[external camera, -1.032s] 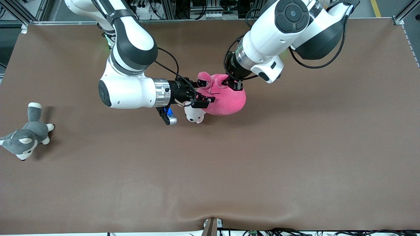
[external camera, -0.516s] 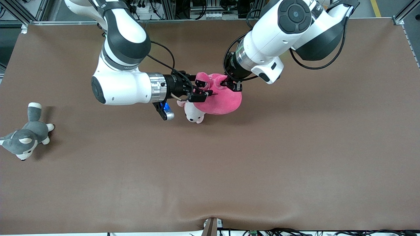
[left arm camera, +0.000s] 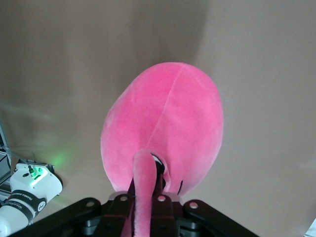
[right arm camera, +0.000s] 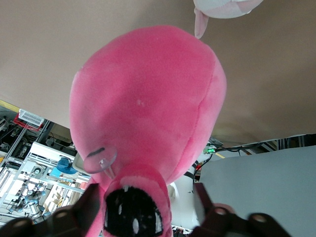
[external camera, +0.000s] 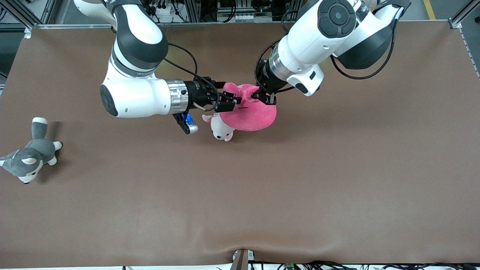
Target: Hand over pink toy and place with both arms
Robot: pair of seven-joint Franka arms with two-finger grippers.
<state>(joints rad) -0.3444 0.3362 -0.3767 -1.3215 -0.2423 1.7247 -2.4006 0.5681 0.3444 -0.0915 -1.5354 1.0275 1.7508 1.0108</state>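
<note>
The pink toy (external camera: 251,112) hangs from my left gripper (external camera: 264,98), which is shut on a floppy pink flap at its top. The toy's round body sags toward the table in the left wrist view (left arm camera: 168,118), where the gripper (left arm camera: 146,178) pinches the flap. My right gripper (external camera: 227,100) comes in level from the right arm's end and is open around the toy's raised black eye bump. In the right wrist view (right arm camera: 148,197) one finger (right arm camera: 91,200) touches the toy (right arm camera: 148,98) and the other stands apart from it.
A small pale pink-and-white plush (external camera: 222,130) lies on the brown table just below the pink toy; it also shows in the right wrist view (right arm camera: 222,6). A grey-and-white husky plush (external camera: 28,157) lies at the right arm's end of the table.
My right arm has swung toward the bases and its fingers have drawn in around the toy's eye bump. The toy has shifted slightly toward the right arm's end. The left gripper keeps its hold.
</note>
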